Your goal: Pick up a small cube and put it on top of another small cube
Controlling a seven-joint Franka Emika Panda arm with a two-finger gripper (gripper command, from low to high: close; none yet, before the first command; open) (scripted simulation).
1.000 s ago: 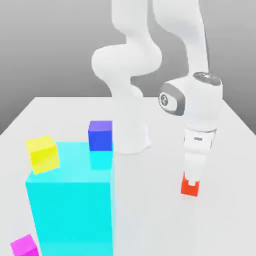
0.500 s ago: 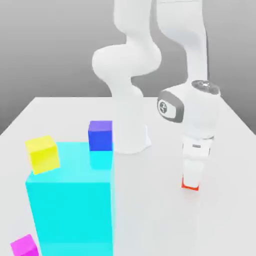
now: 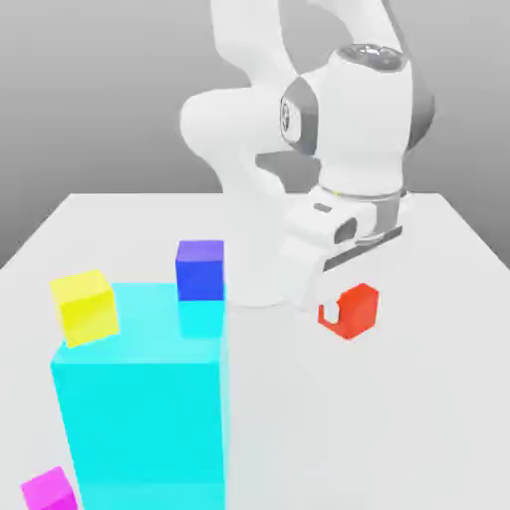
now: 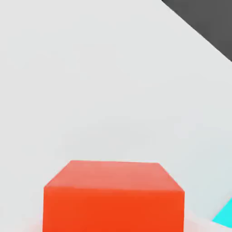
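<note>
The small cube [image 3: 357, 309] is plain red-orange and hangs in the air above the white table [image 3: 428, 398], right of the arm's base in the exterior view. My gripper [image 3: 337, 307] is shut on it, with the hand tilted and one white finger [image 3: 311, 291] against the cube's left face. In the hand view the same small cube [image 4: 113, 197] sits close up, with the table [image 4: 90, 81] below it.
A big cyan block [image 3: 144, 398] stands at the exterior view's left front. A yellow cube [image 3: 85, 306] is at its upper left corner, a blue cube [image 3: 199, 269] on top of it at the back right corner, and a magenta cube [image 3: 48, 490] at its lower left. The arm's base [image 3: 261, 279] rises mid-table.
The gripper came down over the small cube on the table and shut on it. It has since lifted the cube and carried it up and toward the exterior view's left, the hand tilting.
</note>
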